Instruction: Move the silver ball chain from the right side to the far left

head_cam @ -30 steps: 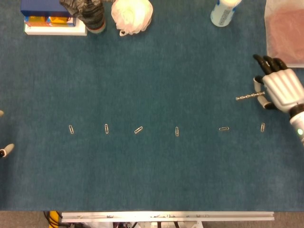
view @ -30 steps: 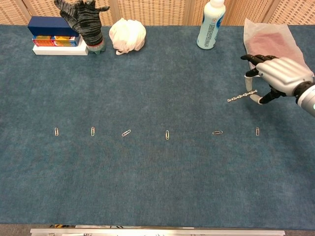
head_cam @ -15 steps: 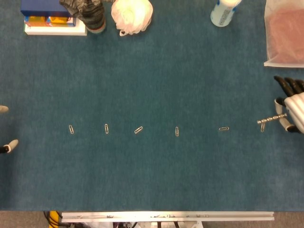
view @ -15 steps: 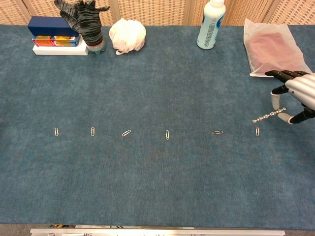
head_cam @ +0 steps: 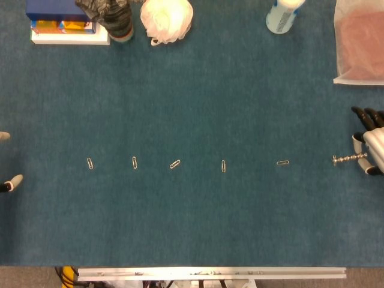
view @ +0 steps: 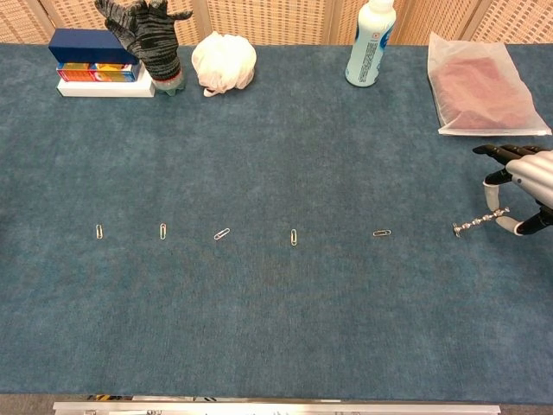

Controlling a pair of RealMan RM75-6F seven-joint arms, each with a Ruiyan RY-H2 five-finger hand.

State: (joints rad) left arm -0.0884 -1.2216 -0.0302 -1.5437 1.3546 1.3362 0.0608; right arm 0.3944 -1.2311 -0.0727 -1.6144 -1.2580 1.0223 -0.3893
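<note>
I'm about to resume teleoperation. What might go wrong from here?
The right robot hand pinches only one end of the chain, so it may slip out in transit. Carried low toward the far left, its free end could snag the clips. The left robot hand is barely in view.

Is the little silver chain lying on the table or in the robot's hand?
In the hand. The right hand pinches one end of the silver ball chain, which sticks out leftward.

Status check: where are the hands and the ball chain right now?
Right hand pinches silver ball chain at the table's far right edge. Left hand barely in view at left edge, state unclear. Row of paper clips lies across the path leftward.
</note>
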